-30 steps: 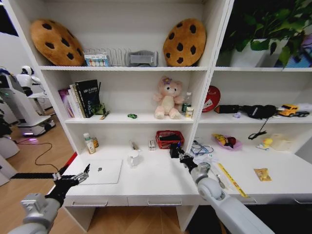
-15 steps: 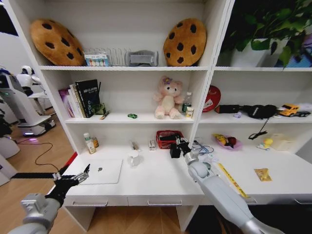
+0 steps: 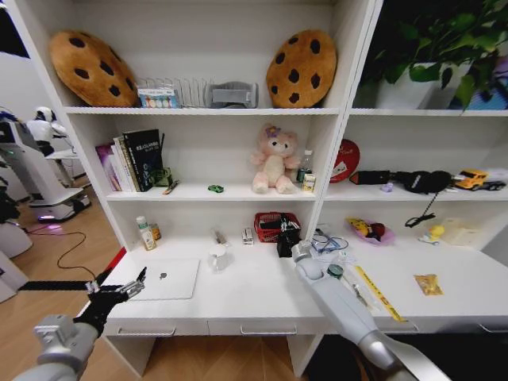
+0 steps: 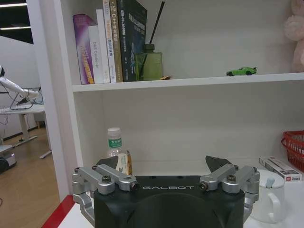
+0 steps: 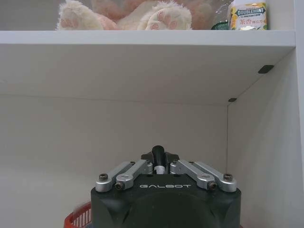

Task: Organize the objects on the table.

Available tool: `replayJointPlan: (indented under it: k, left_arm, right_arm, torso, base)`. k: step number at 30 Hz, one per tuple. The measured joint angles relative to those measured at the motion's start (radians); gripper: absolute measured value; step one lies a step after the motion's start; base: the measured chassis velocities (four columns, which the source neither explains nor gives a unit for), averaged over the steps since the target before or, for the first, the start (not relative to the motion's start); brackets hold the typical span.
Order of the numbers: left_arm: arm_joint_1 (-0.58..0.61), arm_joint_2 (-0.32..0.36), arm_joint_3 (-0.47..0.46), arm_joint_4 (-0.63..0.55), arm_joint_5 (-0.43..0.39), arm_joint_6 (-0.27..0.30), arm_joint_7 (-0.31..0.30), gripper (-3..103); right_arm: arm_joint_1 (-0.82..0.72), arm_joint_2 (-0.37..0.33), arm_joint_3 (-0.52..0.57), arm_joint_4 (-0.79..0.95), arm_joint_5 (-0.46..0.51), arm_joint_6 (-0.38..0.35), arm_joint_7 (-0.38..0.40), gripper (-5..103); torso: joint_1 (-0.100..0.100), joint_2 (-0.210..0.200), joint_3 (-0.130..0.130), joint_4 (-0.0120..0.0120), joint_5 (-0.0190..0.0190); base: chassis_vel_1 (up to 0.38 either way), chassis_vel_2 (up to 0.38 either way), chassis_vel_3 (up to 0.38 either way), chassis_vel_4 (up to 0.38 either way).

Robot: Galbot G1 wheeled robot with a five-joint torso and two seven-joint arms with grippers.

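Observation:
My right gripper (image 3: 285, 235) reaches to the back of the white table (image 3: 254, 298), just beside the red basket (image 3: 271, 219). It is shut on a dark pen (image 5: 158, 156) that sticks up between its fingers (image 5: 137, 167); the basket's rim (image 5: 80, 215) lies just below. My left gripper (image 3: 121, 291) hovers open at the table's front left corner, beside the thin silver laptop (image 3: 167, 279). In the left wrist view the left gripper (image 4: 164, 167) has its jaws wide apart with nothing between them. A round green-topped tin (image 3: 335, 271) lies beside my right forearm.
A white cup (image 3: 217, 258) and a small bottle (image 3: 144, 233) stand behind the laptop. A yellow ruler (image 3: 378, 293) and cables lie to the right. A green toy car (image 3: 215, 189) and a pink bear (image 3: 273, 161) sit on the shelf above.
My right arm has stretched farther back toward the red basket, carrying the dark pen with it. The left arm has stayed where it was.

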Motion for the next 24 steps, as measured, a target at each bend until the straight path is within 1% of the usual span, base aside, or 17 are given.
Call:
replayJointPlan:
  k: [2, 5, 10, 11, 12, 13, 14, 15, 16, 18, 19, 20, 22, 23, 24]
  left_arm:
    - [0.0, 0.0, 0.0, 0.0, 0.0, 0.0, 0.0, 100]
    - [0.0, 0.0, 0.0, 0.0, 0.0, 0.0, 0.0, 100]
    - [0.0, 0.0, 0.0, 0.0, 0.0, 0.0, 0.0, 100]
    - [0.0, 0.0, 0.0, 0.0, 0.0, 0.0, 0.0, 100]
    - [0.0, 0.0, 0.0, 0.0, 0.0, 0.0, 0.0, 100]
    - [0.0, 0.0, 0.0, 0.0, 0.0, 0.0, 0.0, 100]
    - [0.0, 0.0, 0.0, 0.0, 0.0, 0.0, 0.0, 100]
    - [0.0, 0.0, 0.0, 0.0, 0.0, 0.0, 0.0, 100]
    - [0.0, 0.0, 0.0, 0.0, 0.0, 0.0, 0.0, 100]
    - [0.0, 0.0, 0.0, 0.0, 0.0, 0.0, 0.0, 100]
    - [0.0, 0.0, 0.0, 0.0, 0.0, 0.0, 0.0, 100]
    - [0.0, 0.0, 0.0, 0.0, 0.0, 0.0, 0.0, 100]
    - [0.0, 0.0, 0.0, 0.0, 0.0, 0.0, 0.0, 100]
    - [0.0, 0.0, 0.0, 0.0, 0.0, 0.0, 0.0, 100]
    - [0.0, 0.0, 0.0, 0.0, 0.0, 0.0, 0.0, 100]
  right_arm:
    - [0.014, 0.018, 0.008, -0.044, -0.021, 0.037, -0.002, 12]
    - [0.027, 0.028, 0.013, -0.073, -0.036, 0.058, -0.004, 12]
    - [0.032, 0.033, 0.014, -0.089, -0.045, 0.069, -0.008, 12]
    - [0.031, 0.034, 0.018, -0.089, -0.048, 0.065, -0.011, 9]
    - [0.029, 0.035, 0.021, -0.089, -0.05, 0.061, -0.011, 9]
    - [0.028, 0.036, 0.022, -0.09, -0.051, 0.059, -0.012, 14]
    - [0.028, 0.036, 0.022, -0.09, -0.051, 0.059, -0.012, 14]
    - [0.027, 0.036, 0.023, -0.09, -0.051, 0.057, -0.011, 19]
    - [0.027, 0.036, 0.023, -0.09, -0.051, 0.057, -0.011, 19]
    - [0.026, 0.034, 0.023, -0.088, -0.05, 0.053, -0.011, 30]
    - [0.026, 0.034, 0.023, -0.088, -0.05, 0.053, -0.011, 30]
    - [0.024, 0.031, 0.023, -0.084, -0.05, 0.052, -0.01, 36]
    - [0.011, 0.003, 0.016, -0.049, -0.038, 0.036, -0.009, 46]
    - [0.011, 0.003, 0.016, -0.049, -0.038, 0.036, -0.009, 46]
    - [0.002, -0.012, 0.016, -0.027, -0.031, 0.028, -0.008, 51]
  torso:
    - [0.0, 0.0, 0.0, 0.0001, 0.0]
    - [0.0, 0.0, 0.0, 0.0002, 0.0]
    - [0.0, 0.0, 0.0, 0.0, 0.0002]
    - [0.0, 0.0, 0.0, 0.0001, 0.0]
    - [0.0, 0.0, 0.0, 0.0001, -0.0001]
    - [0.0, 0.0, 0.0, 0.0, 0.0001]
    - [0.0, 0.0, 0.0, 0.0, 0.0001]
    - [0.0, 0.0, 0.0, 0.0, 0.0001]
    - [0.0, 0.0, 0.0, 0.0, 0.0001]
    - [0.0, 0.0, 0.0, 0.0001, 0.0001]
    - [0.0, 0.0, 0.0, 0.0001, 0.0001]
    - [0.0, 0.0, 0.0, 0.0001, 0.0001]
    - [0.0, 0.0, 0.0, 0.0003, 0.0001]
    - [0.0, 0.0, 0.0, 0.0003, 0.0001]
    - [0.0, 0.0, 0.0, 0.0001, 0.0]
  base:
    - [0.0, 0.0, 0.0, 0.0]
    - [0.0, 0.0, 0.0, 0.0]
    - [0.0, 0.0, 0.0, 0.0]
    - [0.0, 0.0, 0.0, 0.0]
    - [0.0, 0.0, 0.0, 0.0]
    - [0.0, 0.0, 0.0, 0.0]
    - [0.0, 0.0, 0.0, 0.0]
    - [0.0, 0.0, 0.0, 0.0]
    - [0.0, 0.0, 0.0, 0.0]
    - [0.0, 0.0, 0.0, 0.0]
    - [0.0, 0.0, 0.0, 0.0]
    - [0.0, 0.0, 0.0, 0.0]
    - [0.0, 0.0, 0.0, 0.0]
    - [0.0, 0.0, 0.0, 0.0]
    - [0.0, 0.0, 0.0, 0.0]
